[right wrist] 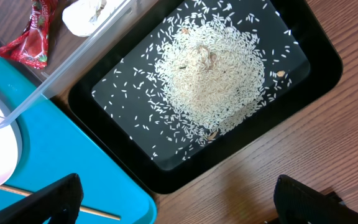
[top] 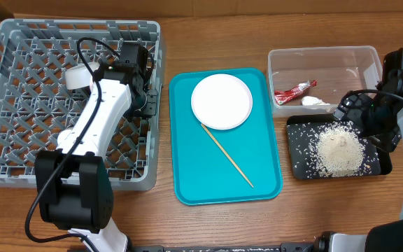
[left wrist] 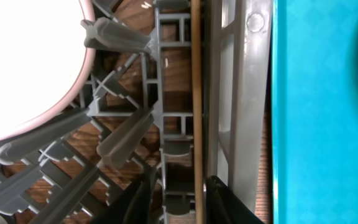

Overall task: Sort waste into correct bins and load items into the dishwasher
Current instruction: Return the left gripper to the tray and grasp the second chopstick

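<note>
Broadly, your biggest piece is the grey dish rack (top: 19, 105) at the left. Your left arm reaches across it so that the left gripper (left wrist: 180, 185) sits low at the rack's right wall, just beside the teal tray (top: 187, 140). That tray lies in the middle and bears the white plate (top: 221, 101) at its far end, with one chopstick (top: 227, 155) slanting toward the near right corner; both are not yet loaded. At the right, the clear tub (top: 359, 56) stands far and the black tray (top: 299, 171) near, which keeps the two kinds of waste apart. In the left wrist view a white dish (left wrist: 23, 56) with a pinkish rim stands among the pegs. A second chopstick (left wrist: 196, 93) lies along a channel of the lattice just inside the wall, where the ribs should keep it from rolling. Your left jaws stand a little parted about its end, wider than the stick, so judge it let go rather than pinched. Your right gripper (right wrist: 178, 186) hovers over the black tray, jaws spread wide and empty. The red-and-white wrapper (top: 294, 93) and the white scrap (top: 315, 101) lie in the tub, and the rice (top: 338, 150) is heaped in the black tray.
</note>
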Robot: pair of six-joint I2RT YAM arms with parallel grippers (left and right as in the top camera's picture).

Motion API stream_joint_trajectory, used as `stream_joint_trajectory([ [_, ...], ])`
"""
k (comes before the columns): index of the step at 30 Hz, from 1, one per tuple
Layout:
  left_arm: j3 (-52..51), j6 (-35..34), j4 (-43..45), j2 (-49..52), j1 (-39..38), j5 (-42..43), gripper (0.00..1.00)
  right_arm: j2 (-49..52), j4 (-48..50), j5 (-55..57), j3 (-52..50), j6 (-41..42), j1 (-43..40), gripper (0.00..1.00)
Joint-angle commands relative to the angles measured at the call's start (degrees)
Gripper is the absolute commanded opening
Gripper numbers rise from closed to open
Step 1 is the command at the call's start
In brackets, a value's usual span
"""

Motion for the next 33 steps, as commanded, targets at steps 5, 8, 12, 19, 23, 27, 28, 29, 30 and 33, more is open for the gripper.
stream_joint_trajectory([
  [5,1.6,-0.6,-0.3,-0.5,0.0,-0.1,0.27,-0.4,0.1,0.5,0.7,-0.4,-0.2,1.0],
  [8,5.5,-0.7,-3.1,-2.2,0.0,0.2,0.27,-0.4,0.1,0.5,0.7,-0.4,-0.2,1.0],
  [12,10.1,-0.6,-5.3,-4.0,-0.9,11.5,0.33,-0.4,0.1,0.5,0.7,-0.4,-0.2,1.0],
  [19,10.1,-15.2,-5.1,-4.1,-7.8,23.5,0.41,-0.4,0.1,0.5,0.7,-0.4,-0.2,1.0],
  [23,6.3,-28.3,-3.8,-3.4,-14.8,22.7,0.48,-0.4,0.1,0.5,0.7,-0.4,-0.2,1.0],
  [27,2.7,-39.6,-1.9,-2.0,-21.4,16.6,0.52,-0.4,0.1,0.5,0.7,-0.4,-0.2,1.0],
  [28,2.1,-41.5,-1.7,-1.6,-22.6,15.4,0.5,-0.4,0.1,0.5,0.7,-0.4,-0.2,1.0],
  [29,0.9,-45.0,-1.0,-0.6,-25.4,12.4,0.49,-0.4,0.1,0.5,0.7,-0.4,-0.2,1.0],
  [30,0.5,-46.2,-0.4,-0.1,-26.6,11.1,0.49,-0.4,0.1,0.5,0.7,-0.4,-0.2,1.0],
  [33,-0.6,-47.5,1.3,1.6,-29.7,7.8,0.49,-0.4,0.1,0.5,0.7,-0.4,-0.2,1.0],
])
